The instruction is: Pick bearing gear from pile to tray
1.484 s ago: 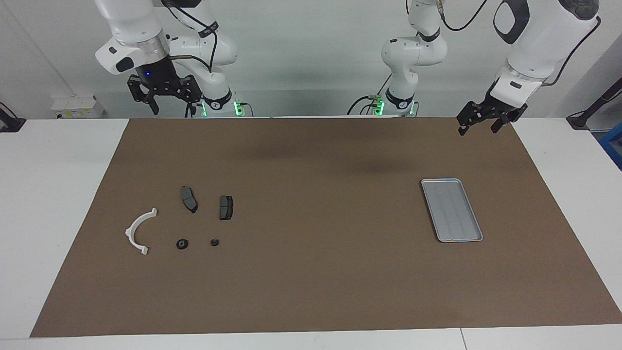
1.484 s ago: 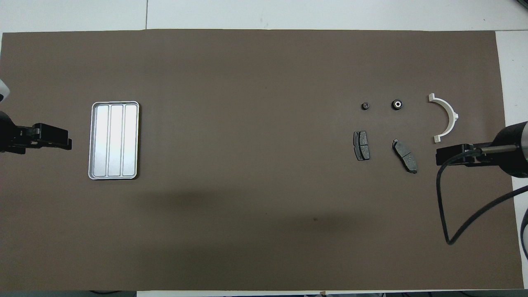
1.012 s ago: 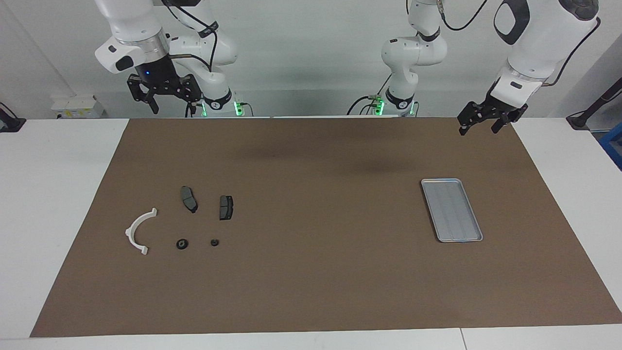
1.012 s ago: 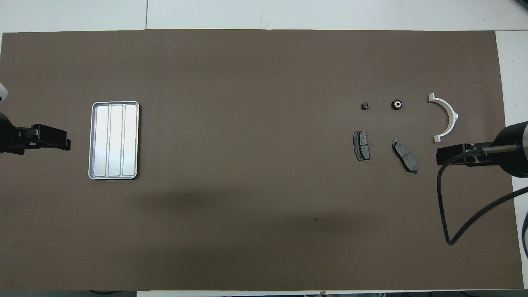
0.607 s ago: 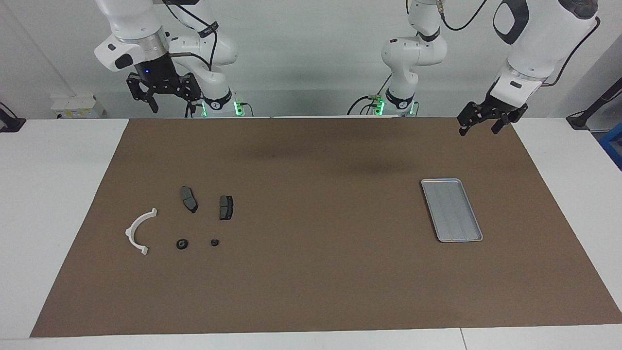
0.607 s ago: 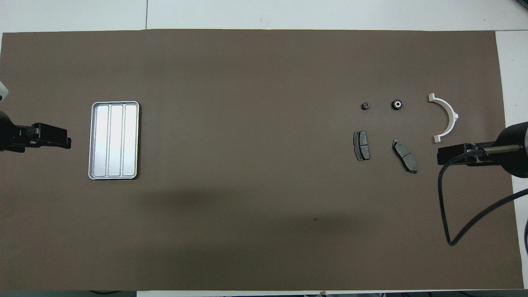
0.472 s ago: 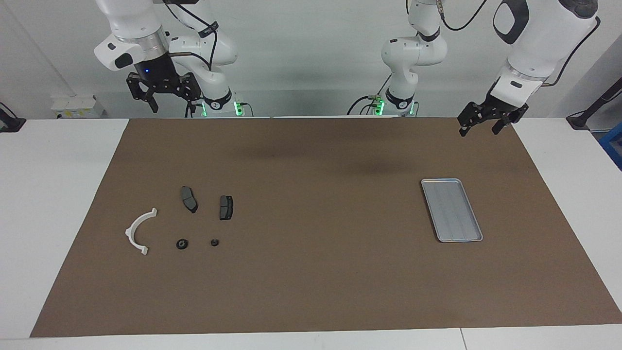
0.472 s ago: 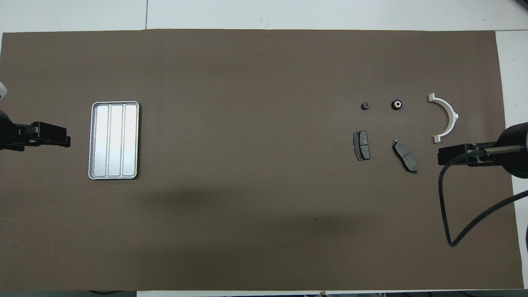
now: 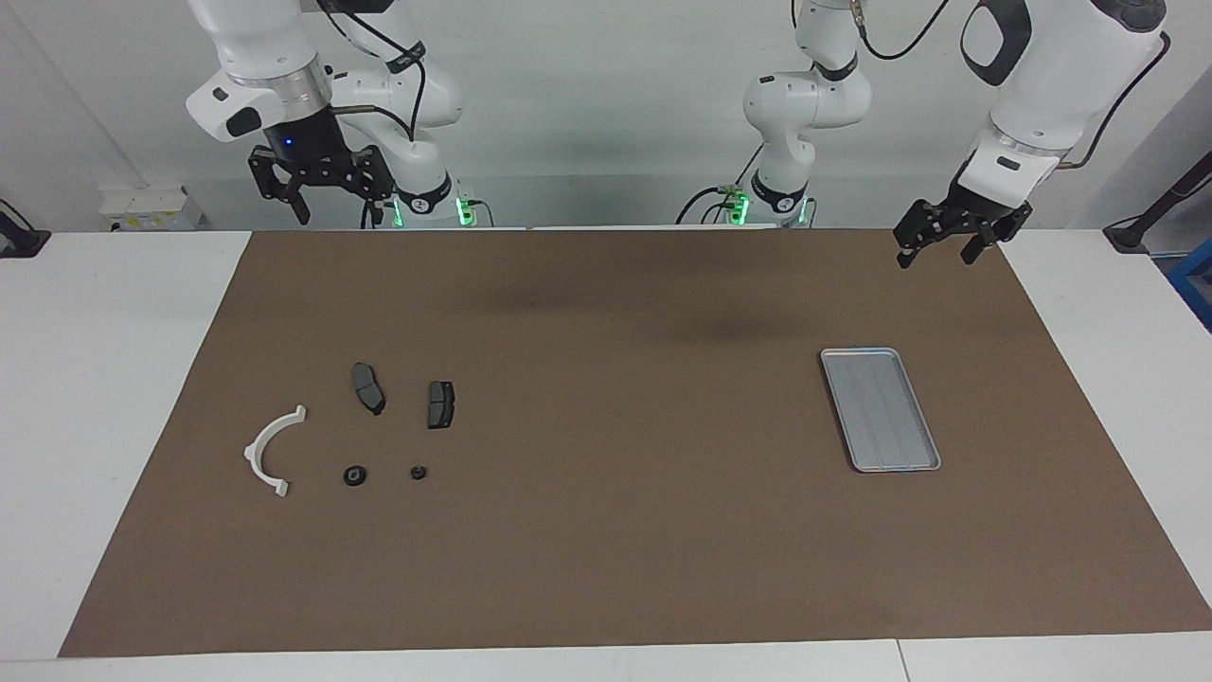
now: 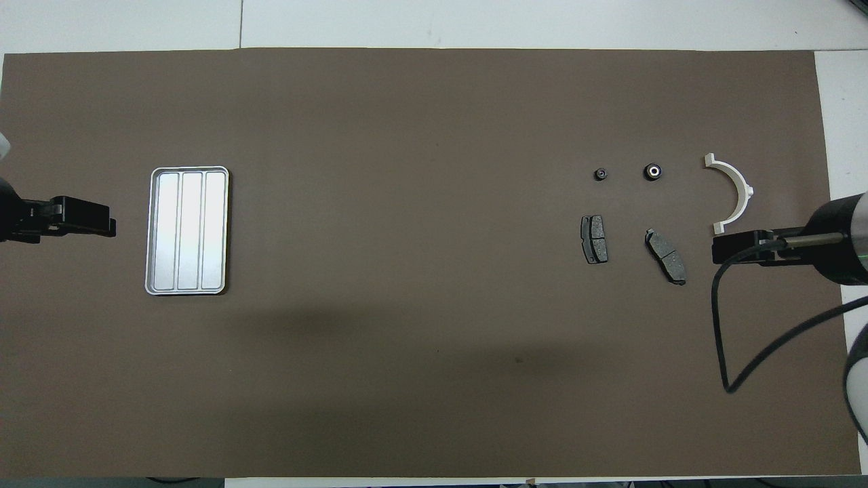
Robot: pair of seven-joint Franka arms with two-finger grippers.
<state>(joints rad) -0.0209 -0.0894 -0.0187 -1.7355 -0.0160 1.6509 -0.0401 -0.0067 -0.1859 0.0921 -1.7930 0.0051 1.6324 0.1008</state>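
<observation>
The pile lies on the brown mat toward the right arm's end: a white half-ring bracket [image 9: 270, 453] [image 10: 732, 193], two dark brake pads [image 9: 367, 387] [image 9: 440, 404], and two small black round pieces [image 9: 354, 475] [image 9: 418, 472]. The bearing gear is one of those round pieces [image 10: 652, 171] [image 10: 600, 174]; I cannot tell which. The silver tray [image 9: 857, 351] [image 10: 188, 168] lies bare toward the left arm's end. My right gripper [image 9: 336, 213] [image 10: 719, 247] hangs open, high above the mat's end beside the pile. My left gripper [image 9: 935, 254] [image 10: 108, 227] hangs open and raised beside the tray.
The brown mat [image 9: 615, 530] covers most of the white table [image 9: 114, 379]. A black cable [image 10: 729, 339] loops down from the right arm's wrist over the mat. Bare mat stretches between the pile and the tray.
The right gripper has drifted slightly toward the pile and its cable has swung. The left gripper has barely shifted. The parts and the tray lie where they were.
</observation>
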